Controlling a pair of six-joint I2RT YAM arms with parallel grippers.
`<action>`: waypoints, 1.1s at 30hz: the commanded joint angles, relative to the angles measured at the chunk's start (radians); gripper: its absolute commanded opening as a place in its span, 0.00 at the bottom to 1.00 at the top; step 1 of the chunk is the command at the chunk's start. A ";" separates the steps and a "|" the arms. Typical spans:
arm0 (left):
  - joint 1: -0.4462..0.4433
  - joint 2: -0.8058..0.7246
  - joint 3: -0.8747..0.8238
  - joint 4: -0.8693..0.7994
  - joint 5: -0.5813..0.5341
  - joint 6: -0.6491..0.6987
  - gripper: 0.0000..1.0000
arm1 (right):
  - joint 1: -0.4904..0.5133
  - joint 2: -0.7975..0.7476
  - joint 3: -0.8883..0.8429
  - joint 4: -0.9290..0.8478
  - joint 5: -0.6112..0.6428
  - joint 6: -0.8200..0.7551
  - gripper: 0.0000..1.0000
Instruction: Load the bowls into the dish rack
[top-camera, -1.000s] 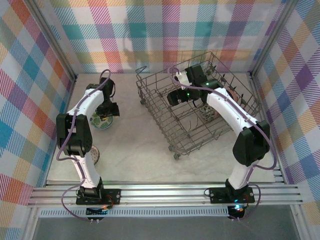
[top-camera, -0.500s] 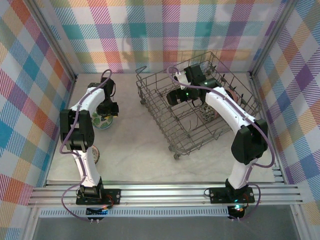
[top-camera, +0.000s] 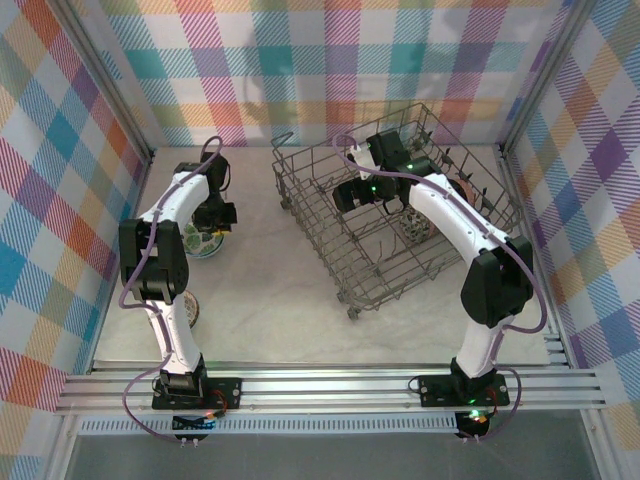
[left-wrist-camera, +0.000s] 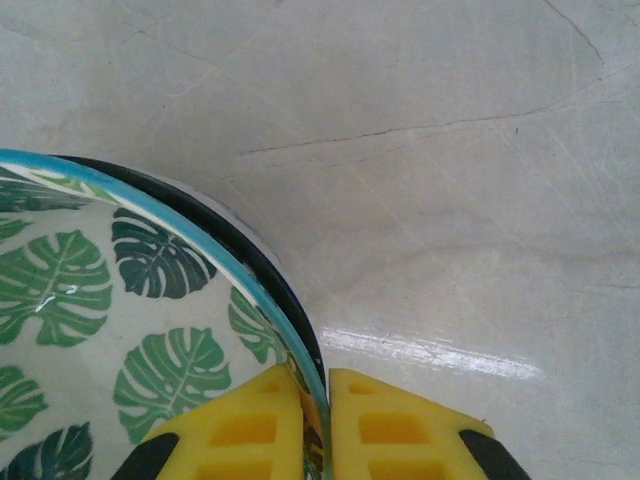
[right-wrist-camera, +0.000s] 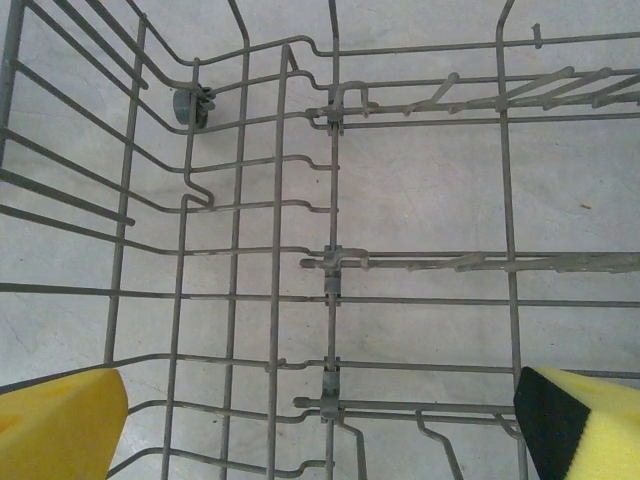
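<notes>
A bowl (left-wrist-camera: 100, 300) with green leaves and a blue rim sits on the table at the left (top-camera: 203, 245). My left gripper (left-wrist-camera: 315, 420) is shut on its rim, one yellow pad inside and one outside; from above, the left gripper (top-camera: 214, 221) is at the bowl's right edge. A dark rim (left-wrist-camera: 262, 262) shows just under this bowl. A second bowl (top-camera: 189, 311) lies nearer, partly hidden by the left arm. The grey wire dish rack (top-camera: 330, 262) stands at centre right. Two bowls (top-camera: 414, 229) stand among its tines. My right gripper (top-camera: 353, 191) hangs open over the rack floor (right-wrist-camera: 420, 190), its own view (right-wrist-camera: 320, 430) showing nothing between the pads.
Checked walls close in the table on three sides. The rack's near corner (top-camera: 352, 308) sits on small feet. Bare marble table (top-camera: 270, 300) lies between the left bowls and the rack.
My left gripper has closed onto the green-leaf bowl's rim and shifted slightly toward the back. The right arm has hardly moved and stays open.
</notes>
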 joint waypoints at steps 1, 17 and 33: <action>0.011 -0.014 0.031 -0.018 0.025 0.009 0.09 | 0.001 0.009 0.031 0.002 0.001 0.011 1.00; 0.009 -0.077 0.061 -0.053 0.030 -0.030 0.04 | 0.001 -0.004 0.016 0.017 -0.008 0.009 1.00; 0.010 -0.236 0.051 -0.034 0.010 -0.090 0.01 | 0.000 -0.073 -0.024 0.039 -0.039 0.007 1.00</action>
